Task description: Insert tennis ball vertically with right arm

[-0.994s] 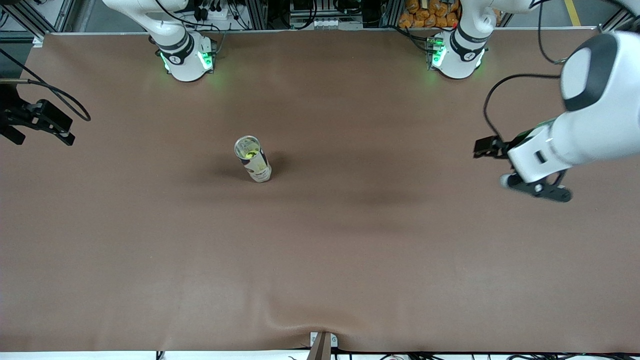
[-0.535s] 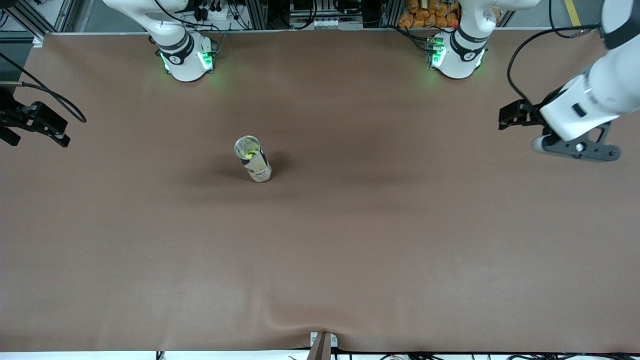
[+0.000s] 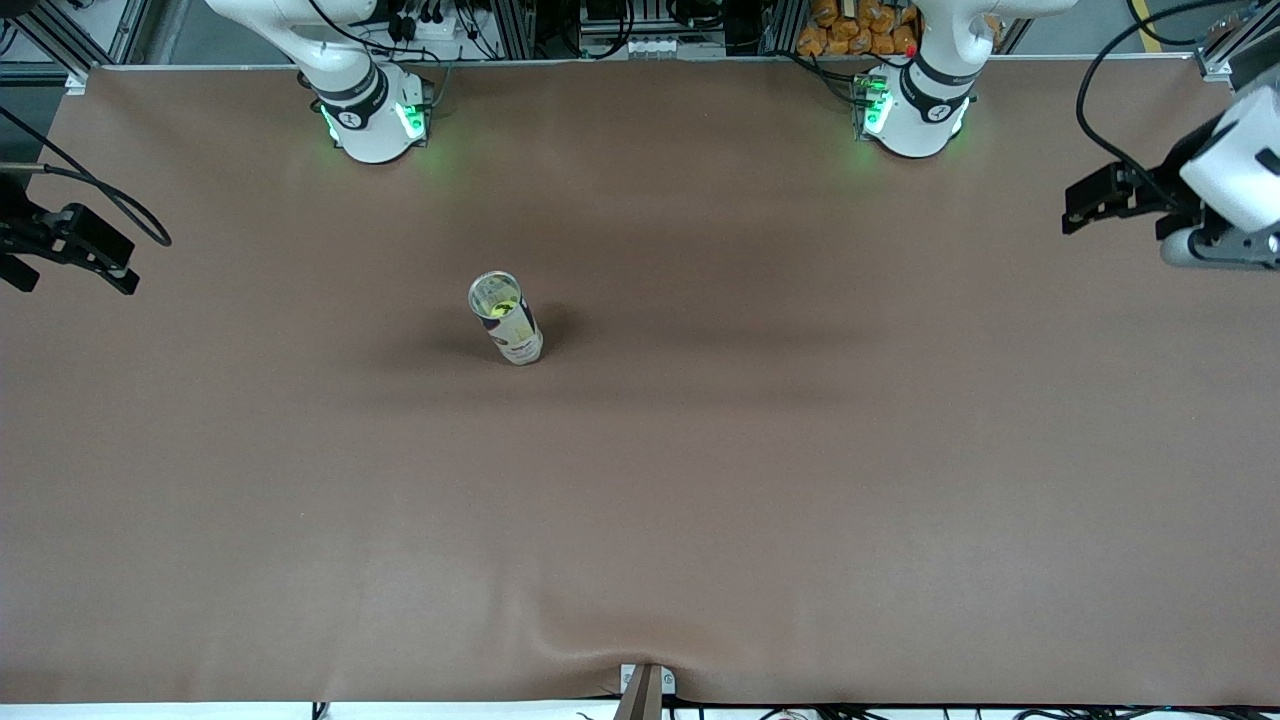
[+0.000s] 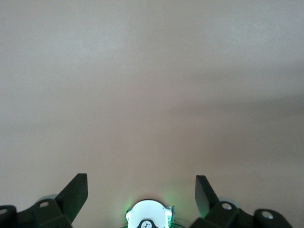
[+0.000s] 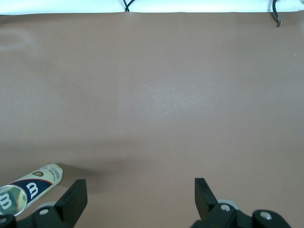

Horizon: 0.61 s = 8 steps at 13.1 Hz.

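Observation:
A clear tennis-ball tube (image 3: 505,320) with a dark label stands upright near the middle of the brown table (image 3: 760,480). The yellow-green tennis ball (image 3: 502,308) shows inside it through the open top. My right gripper (image 5: 138,195) is open and empty, up over the right arm's end of the table. Its hand (image 3: 62,245) sits at the edge of the front view. In the right wrist view the tube (image 5: 29,188) lies off to one side of the fingers (image 5: 76,195). My left gripper (image 4: 140,192) is open and empty, high over the left arm's end of the table.
Both arm bases (image 3: 372,115) (image 3: 915,110) glow green along the table edge farthest from the front camera. The left arm's base (image 4: 148,216) shows between the left fingers. A small bracket (image 3: 645,685) sits at the edge nearest the camera.
The left arm has swung away from the middle toward its own end of the table and toward the bases. The right hand has barely shifted. The tube has not moved.

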Motion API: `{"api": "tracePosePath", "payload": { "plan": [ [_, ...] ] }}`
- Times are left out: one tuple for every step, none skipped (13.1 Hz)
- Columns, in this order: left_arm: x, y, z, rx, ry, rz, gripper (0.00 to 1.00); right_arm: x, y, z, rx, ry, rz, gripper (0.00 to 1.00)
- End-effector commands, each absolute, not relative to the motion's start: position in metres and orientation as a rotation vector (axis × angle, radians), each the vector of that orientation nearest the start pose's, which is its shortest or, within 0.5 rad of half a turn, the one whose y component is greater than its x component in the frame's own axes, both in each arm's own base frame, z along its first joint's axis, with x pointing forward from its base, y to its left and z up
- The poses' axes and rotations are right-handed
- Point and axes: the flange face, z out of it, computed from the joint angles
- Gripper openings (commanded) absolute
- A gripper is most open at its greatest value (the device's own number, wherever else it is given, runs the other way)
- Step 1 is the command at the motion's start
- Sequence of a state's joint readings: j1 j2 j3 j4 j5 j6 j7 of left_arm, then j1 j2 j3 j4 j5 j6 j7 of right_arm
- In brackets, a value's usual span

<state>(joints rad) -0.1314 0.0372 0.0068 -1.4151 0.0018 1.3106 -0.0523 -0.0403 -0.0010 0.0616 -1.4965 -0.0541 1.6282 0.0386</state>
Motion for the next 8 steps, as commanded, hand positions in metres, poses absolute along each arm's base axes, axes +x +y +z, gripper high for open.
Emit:
{"api": "tracePosePath", "payload": {
  "plan": [
    [0.516,-0.066,0.672,-3.092,0.113,0.19,1.0,0.562,0.006,0.669,-3.199,0.022,-0.215,1.0],
    [0.514,-0.064,0.676,-3.098,0.112,0.179,1.0,0.562,0.007,0.668,-3.199,0.019,-0.212,1.0],
    [0.512,-0.062,0.679,-3.102,0.109,0.173,1.0,0.563,0.007,0.666,-3.199,0.021,-0.207,1.0],
    [0.512,-0.059,0.681,-3.107,0.105,0.164,1.0,0.564,0.005,0.665,-3.198,0.025,-0.222,1.0],
    [0.512,-0.056,0.682,-3.11,0.118,0.16,1.0,0.566,0.004,0.664,-3.196,0.026,-0.253,1.0],
    [0.512,-0.055,0.682,-3.11,0.146,0.16,1.0,0.567,0.003,0.662,-3.196,0.03,-0.251,1.0],
    [0.515,-0.053,0.68,-3.108,0.144,0.163,1.0,0.567,0.003,0.662,-3.196,0.03,-0.251,1.0],
    [0.516,-0.046,0.68,-3.112,0.123,0.161,1.0,0.566,0.003,0.663,-3.196,0.028,-0.251,1.0]
  ]
}}
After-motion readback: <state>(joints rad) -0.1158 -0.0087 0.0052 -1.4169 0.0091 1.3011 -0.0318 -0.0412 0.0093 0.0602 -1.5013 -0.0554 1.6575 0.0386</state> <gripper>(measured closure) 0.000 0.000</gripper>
